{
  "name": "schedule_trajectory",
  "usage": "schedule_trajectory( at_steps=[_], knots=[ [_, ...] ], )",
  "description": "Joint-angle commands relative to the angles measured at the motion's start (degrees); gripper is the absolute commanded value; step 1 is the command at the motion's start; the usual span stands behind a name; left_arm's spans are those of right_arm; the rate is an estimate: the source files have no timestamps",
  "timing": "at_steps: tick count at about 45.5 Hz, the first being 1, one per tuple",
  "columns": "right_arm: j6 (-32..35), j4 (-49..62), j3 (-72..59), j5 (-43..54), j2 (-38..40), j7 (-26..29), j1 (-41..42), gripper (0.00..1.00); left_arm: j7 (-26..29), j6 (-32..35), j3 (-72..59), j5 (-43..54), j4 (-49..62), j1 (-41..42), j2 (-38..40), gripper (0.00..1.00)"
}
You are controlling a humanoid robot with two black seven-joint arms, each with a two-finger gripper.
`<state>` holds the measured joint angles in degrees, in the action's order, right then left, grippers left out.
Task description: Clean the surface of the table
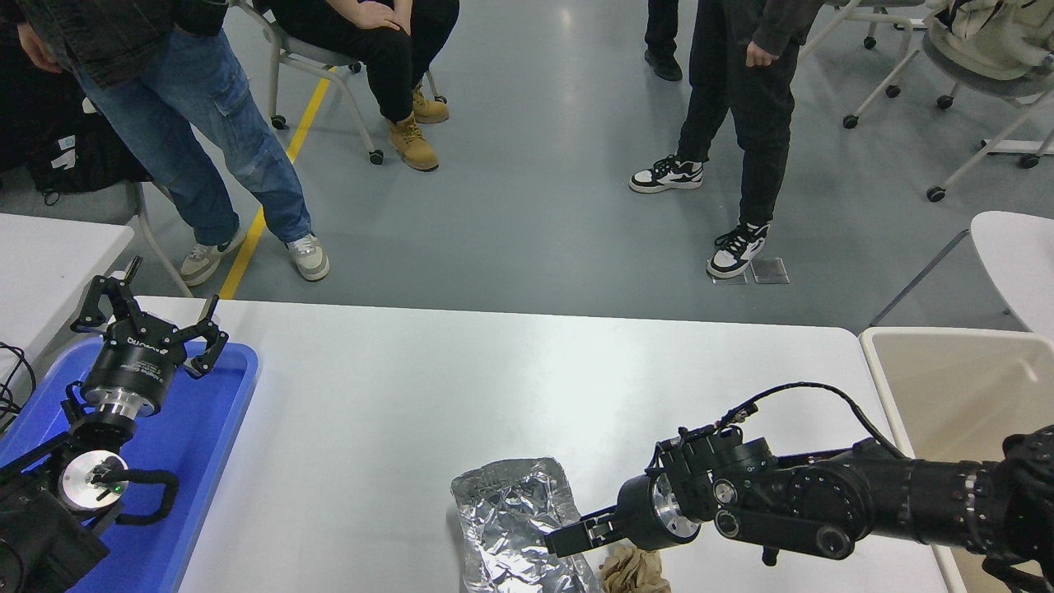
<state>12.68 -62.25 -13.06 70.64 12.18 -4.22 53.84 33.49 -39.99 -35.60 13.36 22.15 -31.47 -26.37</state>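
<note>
The white table surface fills the middle of the head view. On it, at the near edge, lies a crumpled silver foil wrapper with a crumpled brown paper wad just to its right. My right gripper reaches in from the right and sits at the foil's right edge, just above the brown wad. Whether it touches or holds either one does not show. My left gripper stands open and upright over the blue tray at the far left.
A beige bin with a pale rim stands against the table's right end. Several people stand or sit beyond the far edge, with chairs around them. Another white table is at the left.
</note>
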Motion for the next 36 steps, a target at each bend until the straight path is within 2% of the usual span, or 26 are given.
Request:
schedule_trajectory(
  at_steps=[1,12,15,18,24,28,32,36],
  knots=[
    [0.0,0.6,0.0,2.6,-0.1,-0.2,-0.5,0.82,0.0,0.0,0.0,0.0,0.0,0.0,0.0,1.0],
    [-0.1,0.4,0.2,5.3,-0.3,-0.3,-0.6,0.81,0.0,0.0,0.0,0.0,0.0,0.0,0.0,1.0],
    [-0.1,0.3,0.2,5.5,-0.4,-0.3,-0.7,0.76,0.0,0.0,0.0,0.0,0.0,0.0,0.0,1.0],
    [0.0,0.6,0.1,5.5,-0.9,-0.3,-0.6,0.69,0.0,0.0,0.0,0.0,0.0,0.0,0.0,1.0],
    [0.4,0.6,-0.5,5.5,-1.0,-0.8,-0.4,0.4,0.0,0.0,0.0,0.0,0.0,0.0,0.0,1.0],
    [0.5,0.6,-0.9,5.5,-0.9,-1.6,-0.2,0.24,0.0,0.0,0.0,0.0,0.0,0.0,0.0,1.0],
    [0.7,0.6,-1.0,5.6,-0.9,-1.8,0.0,0.03,0.0,0.0,0.0,0.0,0.0,0.0,0.0,1.0],
    [0.8,0.7,-1.0,5.7,-0.8,-2.0,0.1,0.0,0.0,0.0,0.0,0.0,0.0,0.0,0.0,1.0]
  ],
)
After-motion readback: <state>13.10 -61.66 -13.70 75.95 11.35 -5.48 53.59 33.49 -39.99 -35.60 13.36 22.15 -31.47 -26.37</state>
